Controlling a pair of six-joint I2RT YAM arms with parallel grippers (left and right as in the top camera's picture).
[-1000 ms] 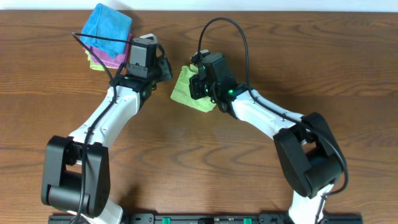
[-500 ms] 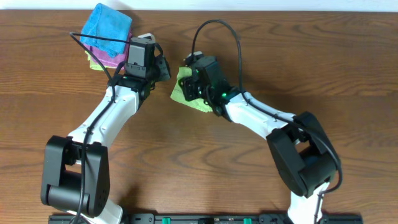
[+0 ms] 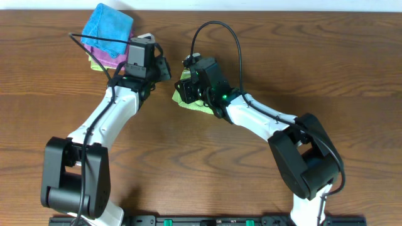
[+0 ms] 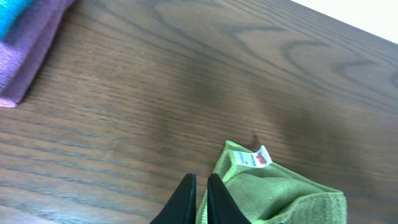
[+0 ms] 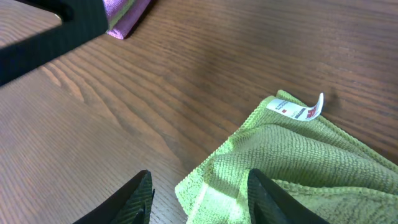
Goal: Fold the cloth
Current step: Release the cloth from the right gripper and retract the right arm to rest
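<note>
The light green cloth (image 3: 181, 98) lies folded and bunched on the wooden table, mostly under my right gripper (image 3: 188, 88). In the right wrist view the cloth (image 5: 298, 155) fills the lower right, its white tag (image 5: 300, 111) at the far edge. The right gripper (image 5: 199, 202) is open, its jaws straddling the cloth's near corner. My left gripper (image 3: 166, 69) is just left of the cloth. In the left wrist view it (image 4: 198, 200) is shut and empty, its tips beside the cloth's (image 4: 273, 193) left edge.
A stack of folded cloths sits at the back left: a bright blue cloth (image 3: 108, 25) on top, a purple cloth (image 3: 105, 58) under it. The purple cloth also shows in the left wrist view (image 4: 25, 50). The table's back edge (image 3: 282, 11) is close behind.
My right gripper has moved left, now covering more of the green cloth. The left arm has barely moved.
</note>
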